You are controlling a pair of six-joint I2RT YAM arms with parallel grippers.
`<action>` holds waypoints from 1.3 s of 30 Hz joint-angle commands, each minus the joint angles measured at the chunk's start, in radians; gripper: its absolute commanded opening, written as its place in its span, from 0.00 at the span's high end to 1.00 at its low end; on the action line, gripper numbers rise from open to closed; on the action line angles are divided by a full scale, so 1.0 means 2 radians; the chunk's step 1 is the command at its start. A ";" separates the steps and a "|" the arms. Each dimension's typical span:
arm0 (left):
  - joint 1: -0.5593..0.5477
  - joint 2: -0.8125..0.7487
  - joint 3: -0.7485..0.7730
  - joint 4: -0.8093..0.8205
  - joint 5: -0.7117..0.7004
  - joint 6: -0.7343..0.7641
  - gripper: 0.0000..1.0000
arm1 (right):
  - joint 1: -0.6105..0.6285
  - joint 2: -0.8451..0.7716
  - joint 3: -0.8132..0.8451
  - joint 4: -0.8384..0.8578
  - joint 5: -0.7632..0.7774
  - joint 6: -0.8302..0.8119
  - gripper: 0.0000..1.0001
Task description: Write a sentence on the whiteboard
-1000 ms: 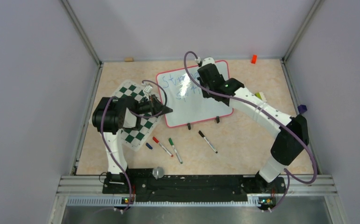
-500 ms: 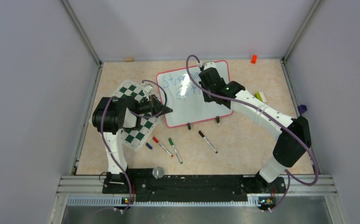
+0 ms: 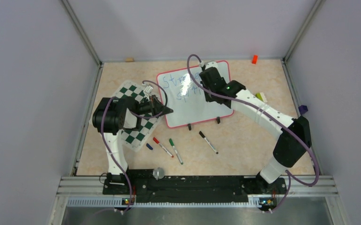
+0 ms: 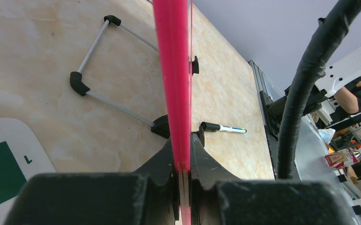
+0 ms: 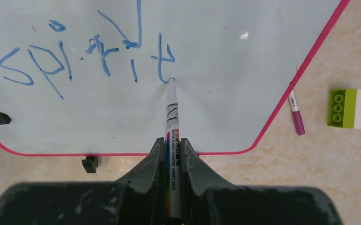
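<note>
The whiteboard (image 3: pixel 195 107) lies at mid table, and its blue sentence (image 3: pixel 176 80) shows two lines, "Strong" above "spirit". My left gripper (image 3: pixel 167 110) is shut on the board's red-pink frame (image 4: pixel 173 70) at its near left corner, fingers (image 4: pixel 202 154) pressed on both sides. My right gripper (image 3: pixel 208 83) is over the board's right part, shut on a whiteboard marker (image 5: pixel 172 122). The marker's tip touches the whiteboard (image 5: pixel 216 108) at the foot of the last "t" of "spirit" (image 5: pixel 52 65).
A green-and-white chessboard mat (image 3: pixel 135 133) lies under the left arm. Red (image 3: pixel 162 146), green (image 3: pixel 175 151) and black (image 3: pixel 208 142) markers lie near the front. A lime-white brick (image 5: pixel 347 108) and a purple marker (image 5: pixel 296 112) sit right of the board. An orange block (image 3: pixel 254 59) is at the back.
My right gripper shifted slightly to the right along the second line with the marker. The left gripper keeps its hold on the frame and has not moved.
</note>
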 commanded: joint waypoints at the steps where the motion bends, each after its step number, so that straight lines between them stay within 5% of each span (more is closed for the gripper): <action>1: 0.015 -0.009 -0.003 0.050 -0.033 0.041 1.00 | -0.010 0.008 0.041 0.007 0.023 -0.002 1.00; 10: 0.015 -0.008 -0.003 0.050 -0.033 0.041 1.00 | -0.008 -0.048 0.026 -0.007 -0.024 0.027 1.00; 18: 0.015 -0.007 -0.003 0.050 -0.036 0.038 1.00 | 0.059 -0.108 -0.047 0.018 0.022 0.044 1.00; 24: 0.015 -0.009 -0.008 0.050 -0.047 0.038 1.00 | 0.124 -0.091 -0.050 0.018 0.079 0.052 1.00; 39: 0.016 -0.011 -0.012 0.050 -0.060 0.033 1.00 | 0.178 -0.041 -0.017 0.031 0.064 0.034 1.00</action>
